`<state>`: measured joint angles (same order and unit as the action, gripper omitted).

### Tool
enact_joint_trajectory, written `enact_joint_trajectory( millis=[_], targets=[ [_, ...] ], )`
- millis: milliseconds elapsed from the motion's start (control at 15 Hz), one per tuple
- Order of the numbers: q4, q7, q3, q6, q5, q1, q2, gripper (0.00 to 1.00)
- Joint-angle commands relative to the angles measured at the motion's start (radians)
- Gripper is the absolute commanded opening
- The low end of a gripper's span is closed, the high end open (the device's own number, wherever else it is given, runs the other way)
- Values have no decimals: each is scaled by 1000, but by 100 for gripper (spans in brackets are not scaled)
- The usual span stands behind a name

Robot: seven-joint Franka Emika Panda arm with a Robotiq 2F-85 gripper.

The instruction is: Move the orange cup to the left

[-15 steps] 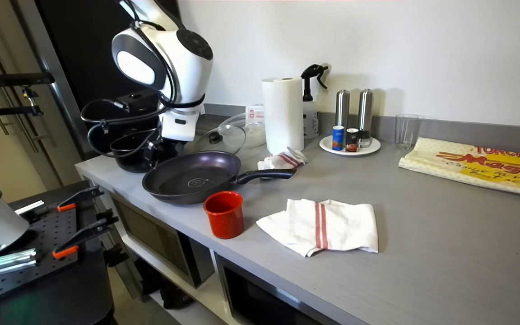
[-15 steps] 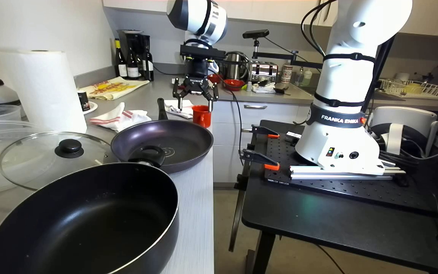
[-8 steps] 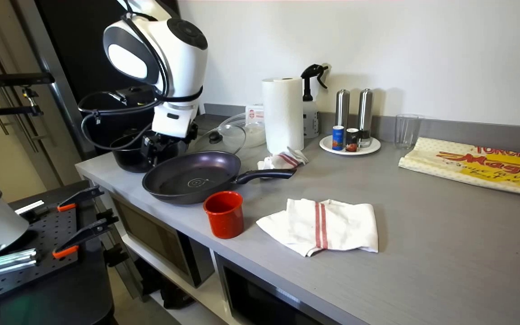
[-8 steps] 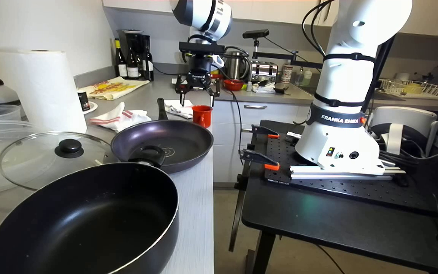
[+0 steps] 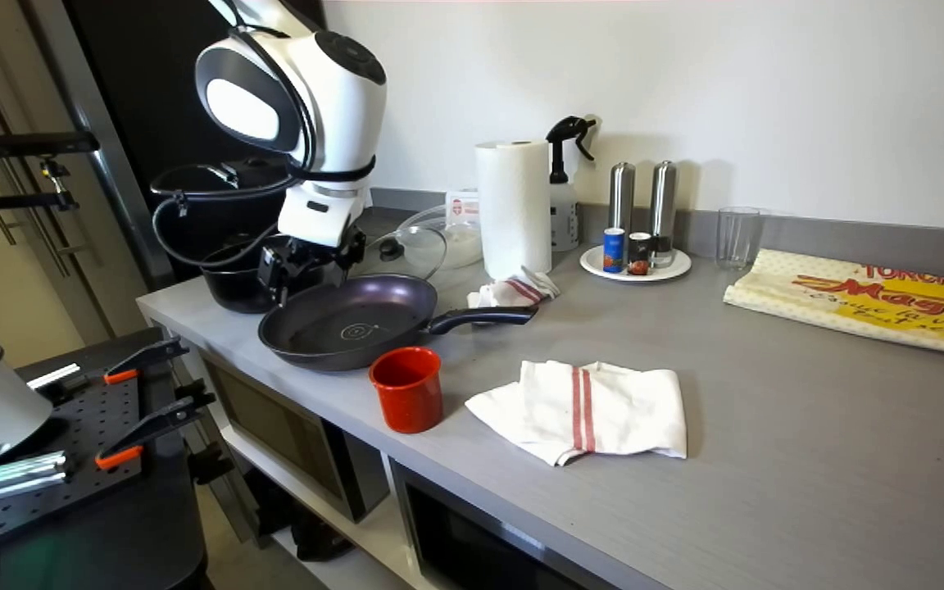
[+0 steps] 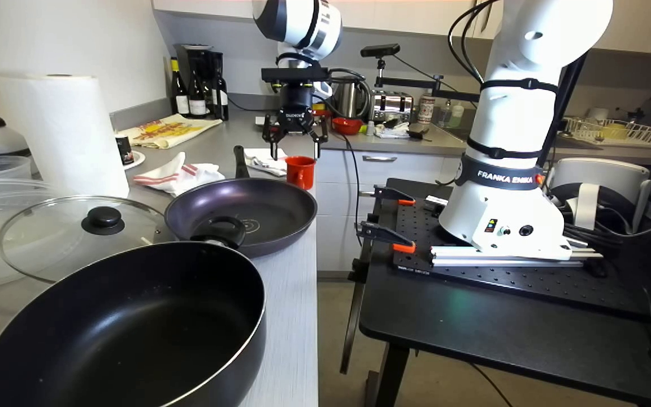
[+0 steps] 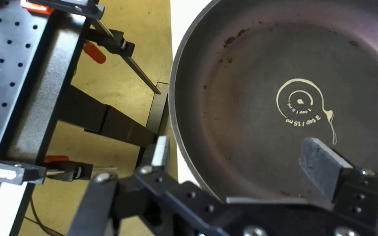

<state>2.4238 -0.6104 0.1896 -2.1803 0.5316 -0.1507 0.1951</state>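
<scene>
Cup: orange-red, upright on desk, close to its front edge.
Cup neighbours: between pan and striped cloth; touching pan or not, cannot tell.
Tool: released, fingers spread well apart, tips down, well apart from cup.
Tool spot: over the pan's far end from cup, near pot.
Wrist view: pan fills much of it; a finger shows against pan's inside, the other against floor beside pan rim.
Pan: dark, pale measuring marks on base, brown spots inside; handle points away from pot.
Pot: black, deep, just beside pan.
Lid: glass, black knob, just beside pot.
Paper roll: upright; small cloth at its foot, sprayer just behind.
Plate: white, bears steel mills, blue can, black can.
Glass: clear, upright, near wall, just beside printed cloth.
Arm base: on a separate black stand, clamps at its edge.
Background: bottles, kettle, toaster, red bowl.
</scene>
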Motion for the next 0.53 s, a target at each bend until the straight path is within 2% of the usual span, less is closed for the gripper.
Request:
enact_joint_trajectory(
  millis=[0,467],
  targets=[
    [-41,-62,6,-11,-68,7,33,100],
    [-110,-125,12,-50,-176,16,100,100]
  ],
)
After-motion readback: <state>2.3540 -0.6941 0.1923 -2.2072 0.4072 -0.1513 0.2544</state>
